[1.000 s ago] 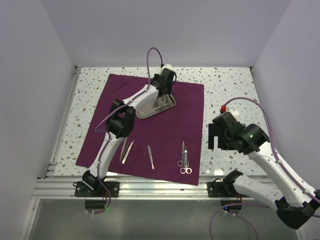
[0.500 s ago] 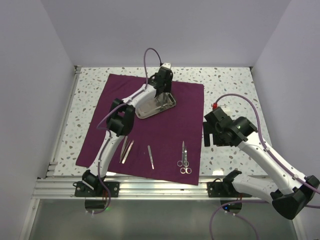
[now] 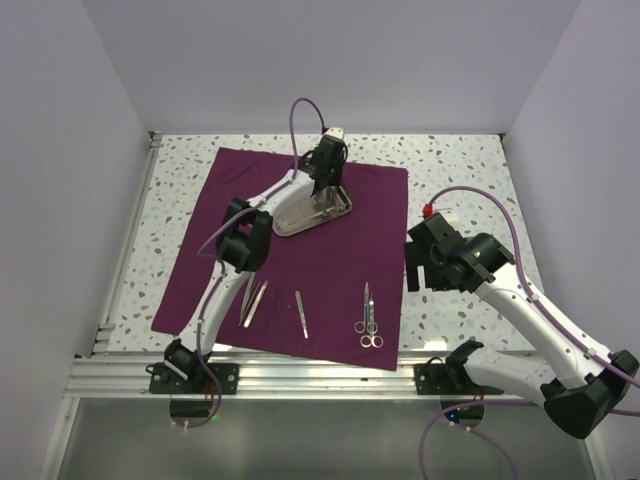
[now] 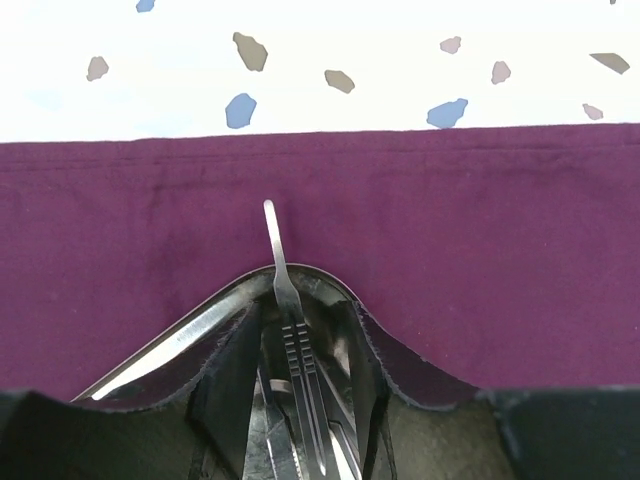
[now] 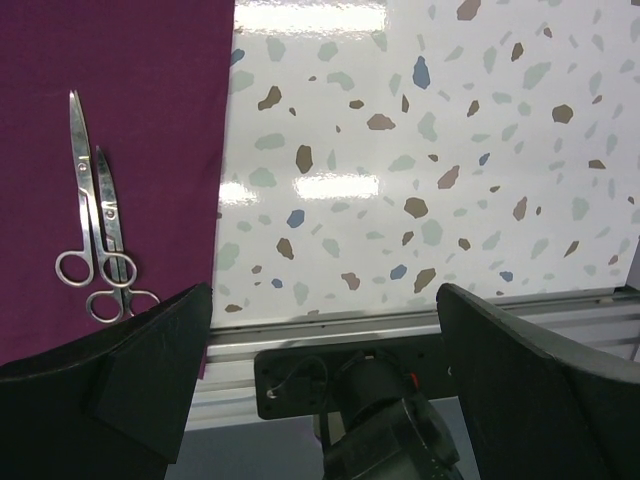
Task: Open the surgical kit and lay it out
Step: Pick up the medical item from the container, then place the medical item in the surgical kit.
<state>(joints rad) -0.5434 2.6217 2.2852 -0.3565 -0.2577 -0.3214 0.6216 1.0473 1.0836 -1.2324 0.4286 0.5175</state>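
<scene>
The dark purple cloth (image 3: 340, 255) lies spread flat on the table. The steel tray (image 3: 300, 218) sits on its far half. My left gripper (image 3: 326, 188) reaches down into the tray. In the left wrist view its fingers (image 4: 232, 375) stand a little apart on either side of a slim ribbed steel tool (image 4: 290, 330) whose end pokes over the tray rim (image 4: 170, 340); the left gripper (image 4: 298, 312) is partly open and closing. Tweezers (image 3: 254, 300), a slim tool (image 3: 301, 313) and two scissors (image 3: 369, 316) lie on the cloth's near half. My right gripper (image 3: 413, 268) is open and empty, right of the cloth.
In the right wrist view the right gripper (image 5: 322, 300) hangs over speckled table near the front rail (image 5: 400, 330), with the scissors (image 5: 95, 225) on the cloth (image 5: 120, 60) to its left. White walls close in on the left, back and right.
My right arm has swung left, bringing its gripper closer to the cloth's right edge. My left gripper has shifted slightly over the tray and is still moving slowly.
</scene>
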